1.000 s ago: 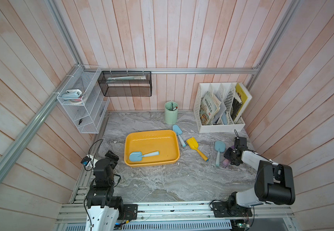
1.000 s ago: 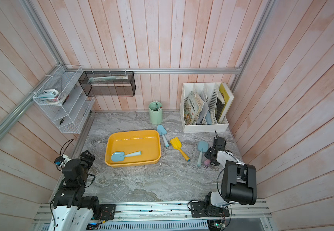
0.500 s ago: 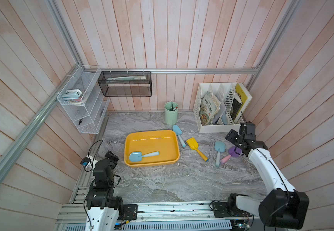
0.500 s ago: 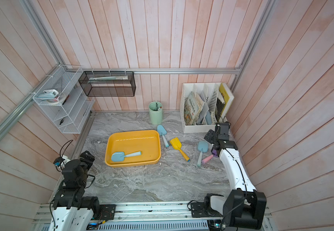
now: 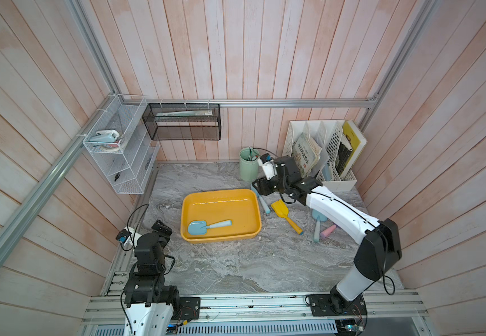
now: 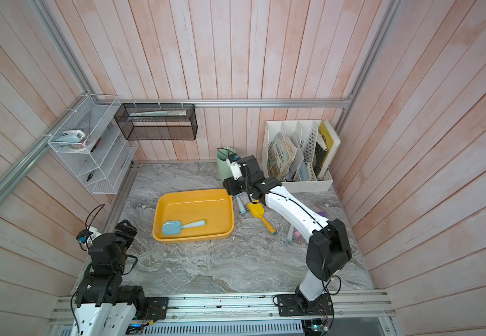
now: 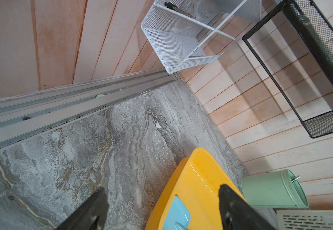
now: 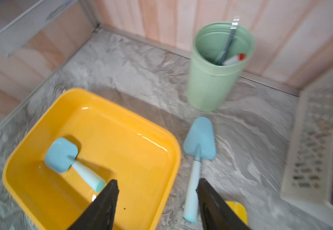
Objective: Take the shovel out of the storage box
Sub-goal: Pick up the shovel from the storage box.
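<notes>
While the right gripper (image 8: pixel 157 181) hovers at the far right corner of the storage box (image 5: pixel 220 191), jaws parted and empty, we see the blue shovel (image 5: pixel 208 227) lying flat inside it; the left gripper (image 7: pixel 162 188) likewise stands parted, empty.

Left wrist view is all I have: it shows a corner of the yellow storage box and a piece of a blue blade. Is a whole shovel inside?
Observer: Yes, one blue shovel lies flat in the storage box, alone, its pale handle pointing to the robot's right.
Operator: Where is the right gripper?
Observer: The right gripper hovers open and empty above the box's far right corner.
Operator: Any shovels outside?
Observer: A blue trowel and a yellow shovel lie on the table, right of the box.
</notes>
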Controlling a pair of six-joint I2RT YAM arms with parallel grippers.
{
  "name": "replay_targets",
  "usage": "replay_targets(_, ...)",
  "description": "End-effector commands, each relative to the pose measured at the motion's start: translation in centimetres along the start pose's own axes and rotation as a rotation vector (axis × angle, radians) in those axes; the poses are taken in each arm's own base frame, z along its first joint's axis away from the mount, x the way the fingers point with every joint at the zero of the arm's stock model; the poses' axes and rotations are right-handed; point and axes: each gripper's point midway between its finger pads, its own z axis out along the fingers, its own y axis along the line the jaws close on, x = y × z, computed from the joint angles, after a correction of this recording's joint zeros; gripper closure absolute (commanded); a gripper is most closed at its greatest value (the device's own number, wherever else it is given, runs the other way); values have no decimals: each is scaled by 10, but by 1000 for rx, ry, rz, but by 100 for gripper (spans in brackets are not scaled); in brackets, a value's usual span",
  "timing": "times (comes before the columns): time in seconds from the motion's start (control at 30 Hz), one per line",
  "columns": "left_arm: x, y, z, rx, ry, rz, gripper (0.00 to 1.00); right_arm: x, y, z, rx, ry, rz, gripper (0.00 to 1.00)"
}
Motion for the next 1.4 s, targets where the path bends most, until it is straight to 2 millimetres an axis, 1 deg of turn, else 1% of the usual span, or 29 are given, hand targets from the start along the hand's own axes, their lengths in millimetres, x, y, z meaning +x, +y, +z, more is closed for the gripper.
replay_targets(0.0,-8,-4,-7,9,-14,-8,10,8,45,17,-105,2,-273,36)
replay_targets(0.07,-8,-4,-8,10,-13,-9,10,20,66,29,-161,3,-346,36)
replay_targets(0.13,-9,-4,-9,10,-15,-9,10,28,80,36,-239,5,-357,35)
replay_targets(0.23,-10,-3,-10,10,-20,-3,10,35,96,40,-346,0,-364,35)
replay_targets(0.43,-9,-1,-11,4,-21,2,10,48,117,55,-442,39,-395,35)
replay_targets(0.5,-9,0,-10,-2,-21,6,10,54,124,59,-466,55,-408,35)
replay_targets(0.57,-8,2,-10,-5,-22,6,10,66,129,65,-479,90,-430,36)
replay_targets(0.8,-8,3,-10,-9,-27,11,10,94,133,93,-476,217,-452,38)
replay_targets(1.0,-8,4,-10,-14,-28,18,10,124,145,111,-487,323,-511,39)
replay_targets(1.2,-10,3,-10,-14,-34,24,9,137,156,119,-488,358,-541,39)
replay_targets(1.3,-9,4,-9,-17,-32,25,9,142,158,121,-489,370,-554,39)
replay_targets(1.37,-10,3,-9,-14,-33,24,9,145,156,124,-477,378,-560,39)
